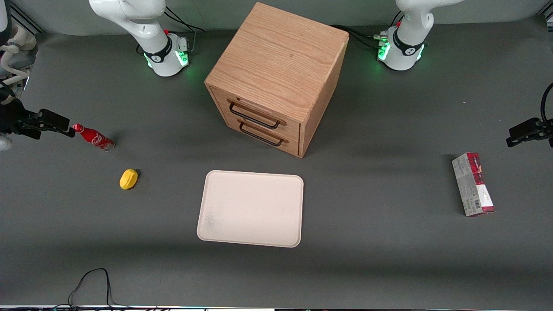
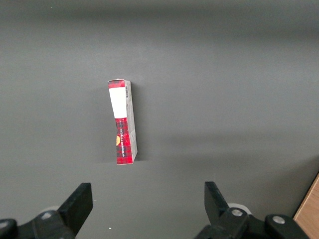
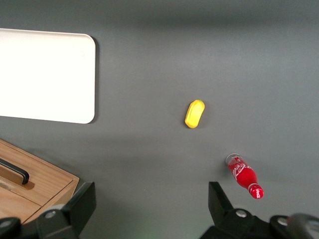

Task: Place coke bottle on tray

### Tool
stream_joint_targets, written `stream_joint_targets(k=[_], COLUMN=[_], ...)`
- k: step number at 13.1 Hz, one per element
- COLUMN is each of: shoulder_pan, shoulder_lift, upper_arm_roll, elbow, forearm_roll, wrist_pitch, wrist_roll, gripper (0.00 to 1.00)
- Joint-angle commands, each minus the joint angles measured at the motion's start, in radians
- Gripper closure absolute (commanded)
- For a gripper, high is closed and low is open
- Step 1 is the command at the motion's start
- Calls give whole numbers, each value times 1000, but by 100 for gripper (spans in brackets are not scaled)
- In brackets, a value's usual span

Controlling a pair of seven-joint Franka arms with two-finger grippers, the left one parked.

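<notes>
The gripper [image 1: 65, 128] hangs at the working arm's end of the table, close to the table's edge, with its fingers [image 3: 219, 199] spread wide and nothing between them. The coke bottle [image 1: 93, 137] lies on its side on the grey table [image 1: 389, 259], its red cap pointing at the gripper's tips and appearing just beside them in the front view; they do not touch, for the gripper is high above the table. In the wrist view the bottle [image 3: 244, 176] sits off to one side of the gap between the fingers, not inside it.

A yellow lump [image 1: 128, 179] rests near the bottle, nearer to the front camera than the gripper, with bare table all round it. The tray [image 1: 251, 208] lies flat, well apart from the gripper, toward the middle of the table and nearer to the front camera; its low rim and rounded corners show clearly. Between bottle and tray only the lump stands close to the way.

A wooden drawer cabinet [image 1: 276, 73] stands above the tray in the front view, apart from its edge. A carton box [image 1: 473, 184] lies toward the parked arm's end.
</notes>
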Motion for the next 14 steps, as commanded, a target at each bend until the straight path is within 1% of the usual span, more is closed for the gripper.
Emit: stream_joint_targets(k=[1, 5, 8, 12, 14], shoulder_pan=[13, 15, 10, 9, 6], shoulder_lift=[-2, -2, 27, 13, 5], upper_arm_roll=[-12, -13, -13, -13, -17], elbow=[12, 13, 56, 59, 61], forearm_roll=[6, 2, 5, 5, 5], wrist_pitch=[-13, -25, -25, -28, -89], wrist_roll=[-9, -4, 0, 2, -1], gripper=[0, 0, 0, 0, 0])
